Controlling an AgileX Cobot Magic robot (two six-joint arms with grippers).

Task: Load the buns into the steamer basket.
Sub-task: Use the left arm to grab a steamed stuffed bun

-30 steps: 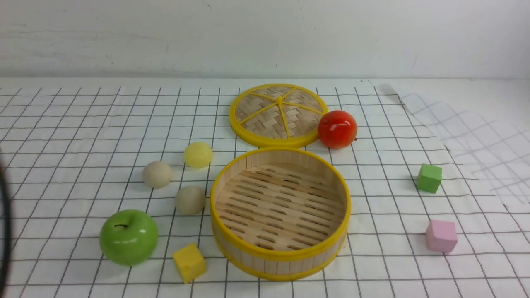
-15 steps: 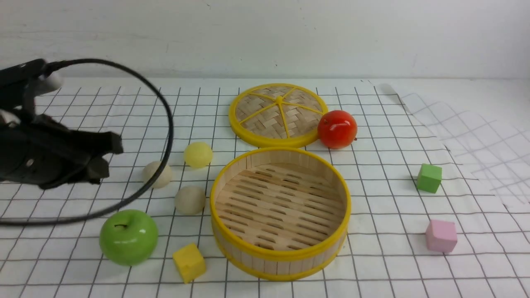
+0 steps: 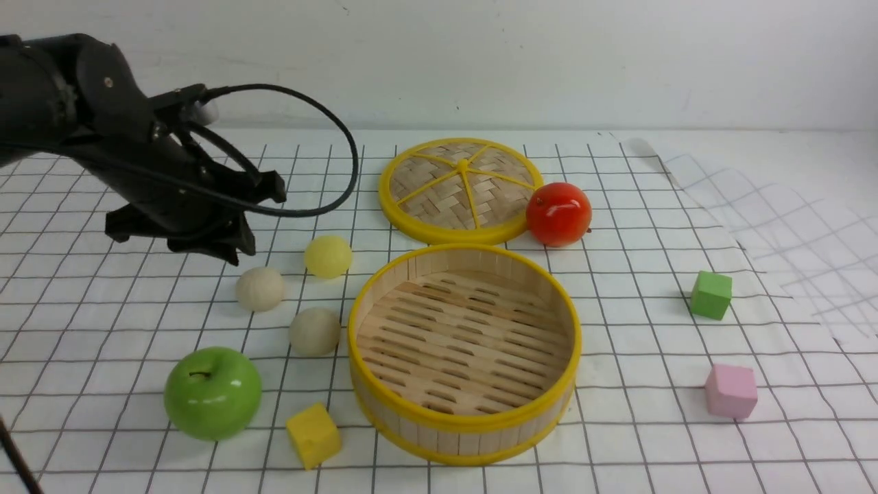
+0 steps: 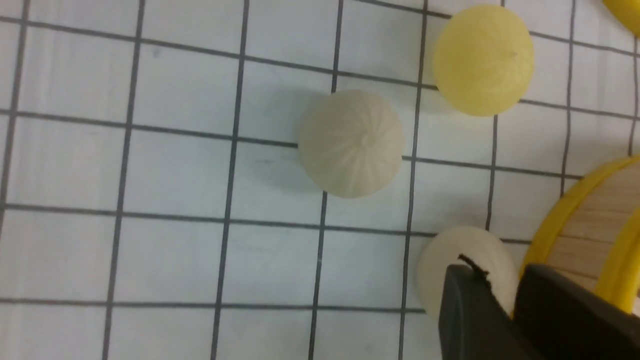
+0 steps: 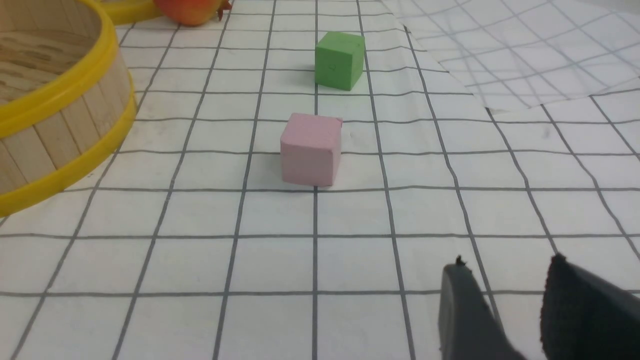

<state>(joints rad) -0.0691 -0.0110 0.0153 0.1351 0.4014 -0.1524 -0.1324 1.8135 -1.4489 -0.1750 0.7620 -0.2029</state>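
The left gripper (image 3: 236, 230) hung above the bench (image 3: 103, 329), its jaws nearly together and empty. Three buns (image 3: 260, 289) lay just below it, at nine o'clock of the steamer basket (image 3: 464, 420), outside it. The right gripper (image 5: 505, 310) showed a narrow gap, holding nothing.

No readable text or labels anywhere.

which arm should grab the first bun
Left. Its pincer hangs just above the cream-beige ball bun and pale yellow ball bun; the right pincer sits beside the pink cube.
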